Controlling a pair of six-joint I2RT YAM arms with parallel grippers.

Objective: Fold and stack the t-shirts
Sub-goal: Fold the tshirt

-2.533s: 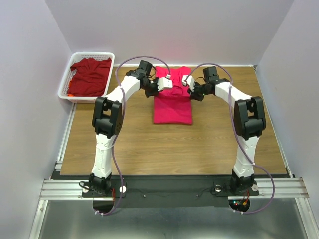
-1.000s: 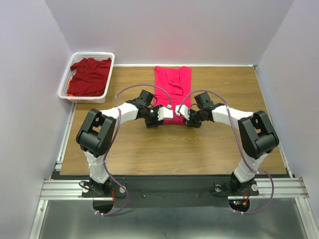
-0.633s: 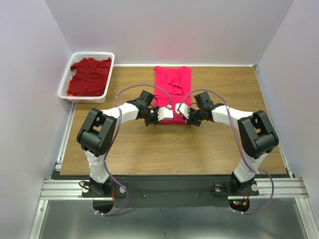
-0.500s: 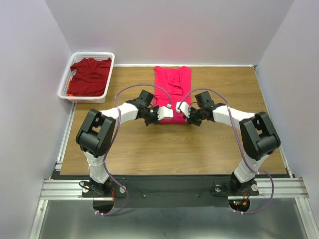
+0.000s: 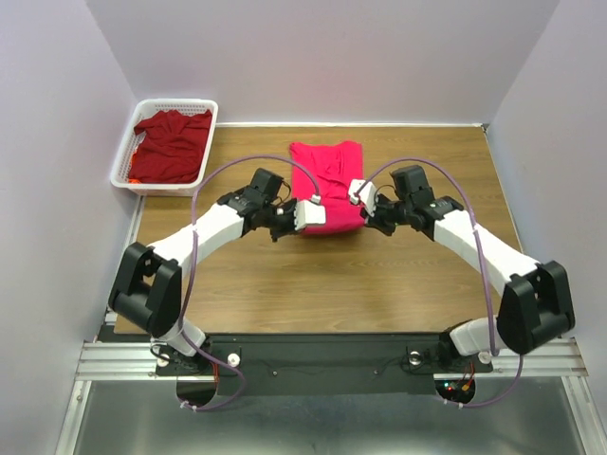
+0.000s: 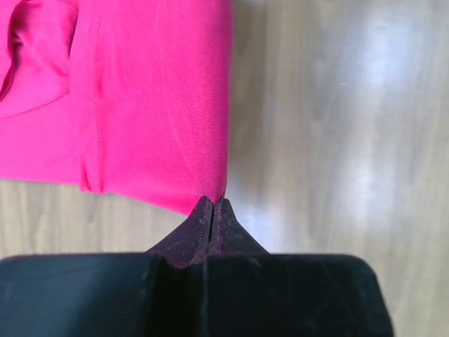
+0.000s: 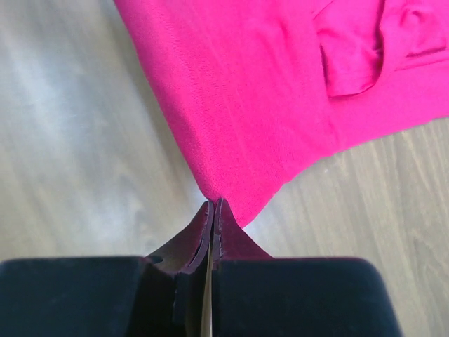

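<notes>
The bright pinkish-red t-shirt (image 5: pixel 327 185) lies as a narrow folded strip at the table's far middle. Its near end is lifted off the wood. My left gripper (image 5: pixel 305 216) is shut on the near left corner. In the left wrist view the closed tips (image 6: pixel 212 201) pinch the pink cloth (image 6: pixel 154 105). My right gripper (image 5: pixel 362 201) is shut on the near right corner. In the right wrist view its tips (image 7: pixel 212 205) pinch the cloth (image 7: pixel 280 91). The maroon-red t-shirt (image 5: pixel 171 144) lies crumpled in the basket.
The white mesh basket (image 5: pixel 121 156) stands at the table's far left corner. Bare wooden table (image 5: pixel 322 284) lies between the shirt and the arm bases. Grey walls close in the back and both sides.
Both grippers, low at the shirt's near hem half a second ago, have risen with the near corners in them. The shirt's near end has come off the table and the arms have stretched out.
</notes>
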